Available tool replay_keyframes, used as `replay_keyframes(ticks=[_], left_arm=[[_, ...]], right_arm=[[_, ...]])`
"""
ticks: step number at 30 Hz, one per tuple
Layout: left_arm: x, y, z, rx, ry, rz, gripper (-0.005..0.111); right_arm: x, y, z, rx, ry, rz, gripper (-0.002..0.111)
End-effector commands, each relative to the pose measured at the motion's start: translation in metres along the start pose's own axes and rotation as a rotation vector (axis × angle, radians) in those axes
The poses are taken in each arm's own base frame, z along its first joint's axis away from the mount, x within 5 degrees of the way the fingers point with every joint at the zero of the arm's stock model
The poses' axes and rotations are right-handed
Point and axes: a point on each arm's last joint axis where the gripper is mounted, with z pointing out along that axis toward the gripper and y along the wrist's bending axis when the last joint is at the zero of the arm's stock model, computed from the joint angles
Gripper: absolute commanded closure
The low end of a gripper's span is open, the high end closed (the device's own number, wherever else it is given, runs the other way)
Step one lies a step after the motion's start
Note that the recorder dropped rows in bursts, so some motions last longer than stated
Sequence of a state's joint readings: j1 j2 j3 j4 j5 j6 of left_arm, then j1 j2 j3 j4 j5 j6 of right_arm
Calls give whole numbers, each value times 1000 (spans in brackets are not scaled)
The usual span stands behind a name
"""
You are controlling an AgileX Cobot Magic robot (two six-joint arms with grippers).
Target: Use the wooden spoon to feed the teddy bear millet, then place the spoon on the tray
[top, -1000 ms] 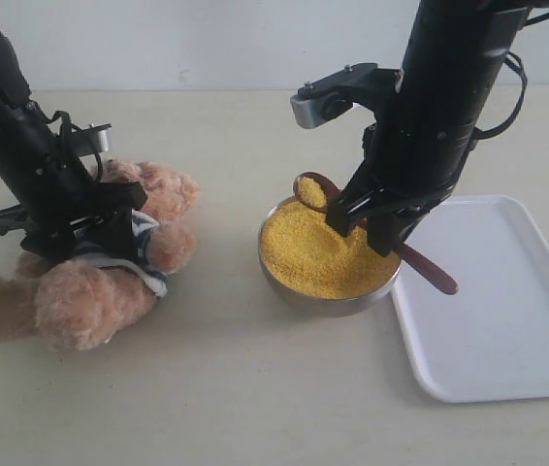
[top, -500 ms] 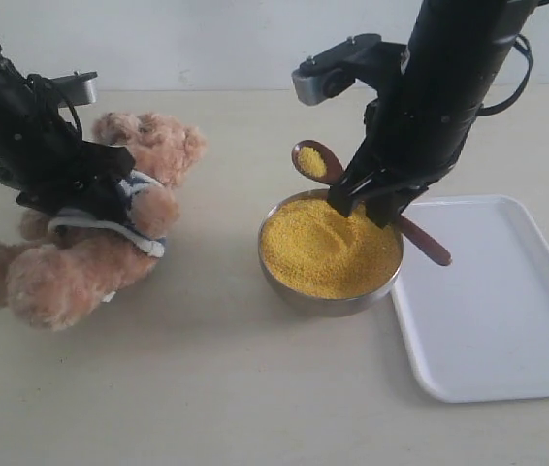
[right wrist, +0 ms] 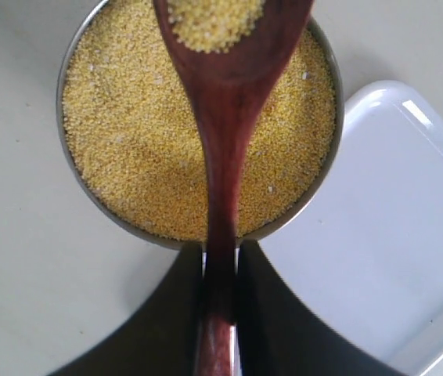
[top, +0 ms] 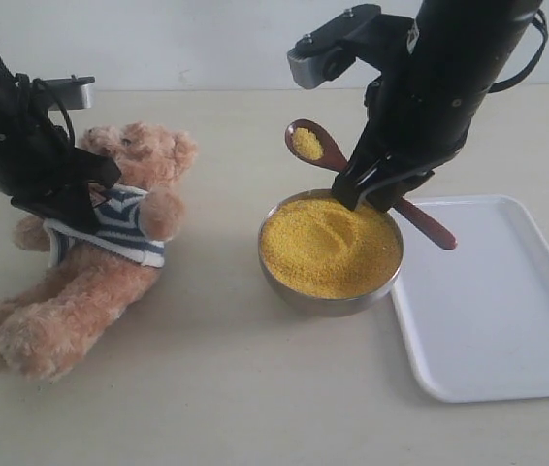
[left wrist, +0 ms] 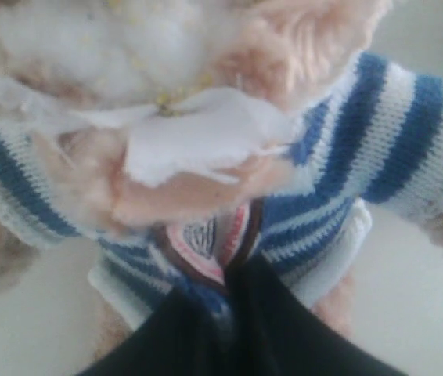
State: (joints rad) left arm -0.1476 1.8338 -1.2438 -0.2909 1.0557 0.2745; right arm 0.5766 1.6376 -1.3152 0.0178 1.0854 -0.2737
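Right gripper (right wrist: 220, 262) clamped the wooden spoon (right wrist: 223, 141) heaped with millet (right wrist: 210, 19); left gripper (left wrist: 228, 274) pinched shut on the teddy bear (top: 110, 228) by its shirt. Any tilt risked spilling grains.

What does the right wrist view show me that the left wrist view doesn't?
Only the right wrist view: the wooden spoon loaded with millet, over the metal bowl of more millet, with the tray beside the bowl. Only the left wrist view: the teddy bear close up, its striped shirt and chest badge. Both: a bit of pale table, and dark fingers closed on something, the right fingers on the spoon handle, the left fingers pinching the shirt.
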Motion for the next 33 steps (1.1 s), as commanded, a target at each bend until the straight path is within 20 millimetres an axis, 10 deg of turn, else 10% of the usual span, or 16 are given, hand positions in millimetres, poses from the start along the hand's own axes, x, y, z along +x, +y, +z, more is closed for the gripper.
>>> replay_keyframes(ticks=[1,18,25,33], left_arm=[[2,-2,-1,0,-10,15,103],[-7,3,26,25,4,-26,101],[-10,5,28,15,-24,-60,54],[-12,3,27,43,-43,-71,40]], right_arm=[[0,0,-5,10,-9,-9,109],[0,0,-5,10,-9,-4,109],[0,0,-5,10,-9,-4,109],[0,0,-5,10,-9,-2,109]])
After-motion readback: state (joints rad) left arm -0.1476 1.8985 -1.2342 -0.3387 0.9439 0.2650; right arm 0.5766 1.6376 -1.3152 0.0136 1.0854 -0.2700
